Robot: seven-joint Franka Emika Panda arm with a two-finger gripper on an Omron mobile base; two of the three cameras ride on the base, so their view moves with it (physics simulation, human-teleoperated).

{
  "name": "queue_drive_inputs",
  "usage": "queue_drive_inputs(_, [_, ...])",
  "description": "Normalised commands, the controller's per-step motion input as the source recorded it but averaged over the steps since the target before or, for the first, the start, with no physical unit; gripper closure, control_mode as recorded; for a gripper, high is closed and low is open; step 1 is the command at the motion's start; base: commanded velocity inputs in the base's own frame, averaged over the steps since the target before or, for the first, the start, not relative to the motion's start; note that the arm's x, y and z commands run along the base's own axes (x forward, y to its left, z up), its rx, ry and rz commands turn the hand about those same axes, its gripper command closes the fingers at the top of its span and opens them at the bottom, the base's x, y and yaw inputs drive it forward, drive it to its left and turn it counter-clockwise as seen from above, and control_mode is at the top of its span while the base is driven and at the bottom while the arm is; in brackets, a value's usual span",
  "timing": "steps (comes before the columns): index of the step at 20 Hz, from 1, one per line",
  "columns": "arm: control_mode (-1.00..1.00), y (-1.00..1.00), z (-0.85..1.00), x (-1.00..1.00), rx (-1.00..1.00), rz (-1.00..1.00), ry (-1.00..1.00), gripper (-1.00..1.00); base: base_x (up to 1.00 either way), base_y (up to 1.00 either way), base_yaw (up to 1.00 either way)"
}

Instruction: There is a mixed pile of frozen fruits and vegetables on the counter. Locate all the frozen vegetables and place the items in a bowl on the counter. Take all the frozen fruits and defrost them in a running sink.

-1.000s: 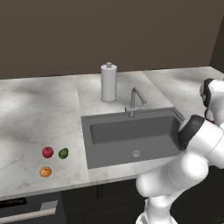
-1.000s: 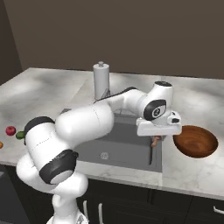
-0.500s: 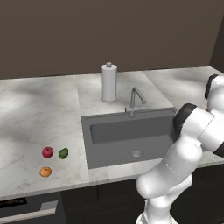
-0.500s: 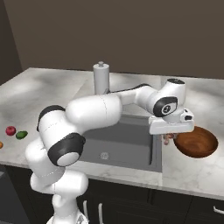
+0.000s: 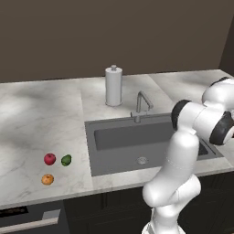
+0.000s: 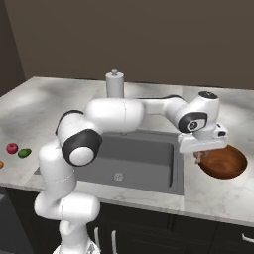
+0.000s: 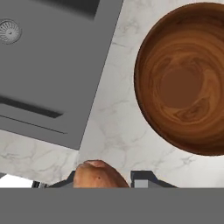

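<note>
Carrying ginger root, pinched in my gripper (image 7: 103,178) at bottom centre; next I centre over bowl (image 7: 183,78), upper right, release.

The left base view looks forward and down from behind the arm, wide, over the counter (image 5: 41,119) and the sink (image 5: 137,139). The right base view looks at the same sink (image 6: 144,158) and paper-towel cylinder (image 6: 114,84) from the other side, also wide. The hand view looks straight down from near, over the bowl (image 7: 148,105), the marble and the sink's corner.
</note>
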Motion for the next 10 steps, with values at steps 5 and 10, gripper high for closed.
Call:
queue_drive_inputs(5, [-1.00,-0.35,-0.15,0.31,0.03,0.05,0.01,1.00,0.00,0.00,0.00])
queue_drive_inputs(10, [-1.00,-0.38,-0.13,0.36,0.05,0.05,0.04,1.00,0.00,0.00,0.00])
